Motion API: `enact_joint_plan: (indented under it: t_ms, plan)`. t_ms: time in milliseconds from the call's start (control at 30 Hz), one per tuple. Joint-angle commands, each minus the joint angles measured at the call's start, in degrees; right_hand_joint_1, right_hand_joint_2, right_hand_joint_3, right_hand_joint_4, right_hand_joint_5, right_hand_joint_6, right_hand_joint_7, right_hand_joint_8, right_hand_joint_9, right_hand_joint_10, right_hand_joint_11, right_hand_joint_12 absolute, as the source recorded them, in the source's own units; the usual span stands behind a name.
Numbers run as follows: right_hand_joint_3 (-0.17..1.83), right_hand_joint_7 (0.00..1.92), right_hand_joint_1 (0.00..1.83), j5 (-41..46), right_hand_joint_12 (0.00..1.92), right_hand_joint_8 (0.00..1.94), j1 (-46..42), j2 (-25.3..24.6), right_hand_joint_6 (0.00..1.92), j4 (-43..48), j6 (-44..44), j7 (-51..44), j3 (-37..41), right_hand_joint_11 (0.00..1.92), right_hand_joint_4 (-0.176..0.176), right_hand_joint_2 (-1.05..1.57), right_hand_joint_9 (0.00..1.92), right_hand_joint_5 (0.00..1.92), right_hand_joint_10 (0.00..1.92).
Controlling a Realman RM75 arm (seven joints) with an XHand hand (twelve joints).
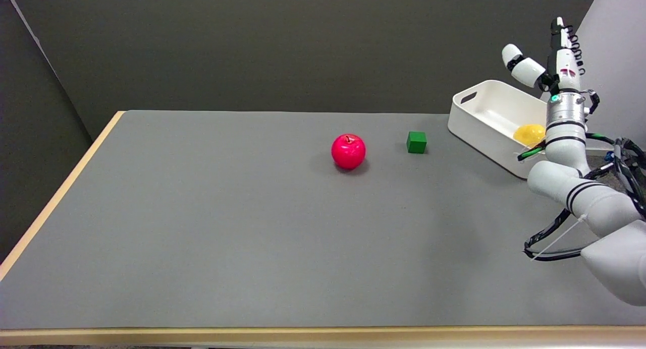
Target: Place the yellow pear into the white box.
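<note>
Head view, contents of the table:

Yellow pear (529, 133): lies inside the white box (484, 118), on its floor toward the near end, partly hidden behind the arm's wrist. Judged as delivered; the placing looks done.

White box: sits at the table's far right, angled, open side up, handle slot facing left.

Right hand (552, 61): raised above the box, fingers pointing upward and spread apart, holding nothing; thumb sticks out to the left. Held high most likely so that it stays clear of the box walls after letting go.

Red apple (348, 151): stands near mid-table, well apart from the box, no part of the task.

Green cube (416, 142): between apple and box, touching neither
</note>
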Motion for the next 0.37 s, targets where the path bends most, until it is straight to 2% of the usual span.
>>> enact_joint_plan:
  t_ms: [33, 133, 167, 200, 267, 333, 367]
  plan:
    - [0.72, 0.00, 0.43, -3.91, 0.00, 0.00, -4.49, 2.60, 0.00, 12.95, 5.86, 7.13, 0.45, 0.00, 0.052, 0.58, 0.00, 0.00, 0.00]
    - [0.78, 0.00, 0.34, -3.51, 0.00, 0.00, -10.26, 4.61, 0.05, 22.06, 12.00, 7.56, 2.04, 0.00, 0.049, 0.60, 0.00, 0.00, 0.00]
    - [0.85, 0.00, 0.32, -3.53, 0.26, 0.06, -13.19, 5.20, 0.11, 26.64, 13.81, 8.38, 3.31, 0.00, 0.049, 0.59, 0.00, 0.00, 0.13]
    - [0.94, 0.01, 0.30, -3.62, 0.60, 0.14, -15.86, 5.79, 0.17, 30.83, 14.98, 9.43, 4.55, 0.00, 0.048, 0.58, 0.00, 0.01, 0.30]
    - [0.94, 0.05, 0.27, -3.96, 0.85, 0.19, -20.94, 6.40, 0.20, 38.76, 16.81, 10.48, 7.27, 0.00, 0.039, 0.60, 0.01, 0.04, 0.48]
    - [0.96, 0.14, 0.20, -4.38, 1.09, 0.28, -26.32, 6.52, 0.32, 45.38, 18.21, 10.48, 9.48, 0.01, 0.032, 0.62, 0.11, 0.07, 0.66]
    - [0.97, 0.16, 0.19, -4.93, 1.13, 0.30, -29.57, 6.43, 0.35, 49.10, 18.89, 10.48, 10.71, 0.02, 0.030, 0.63, 0.14, 0.08, 0.69]
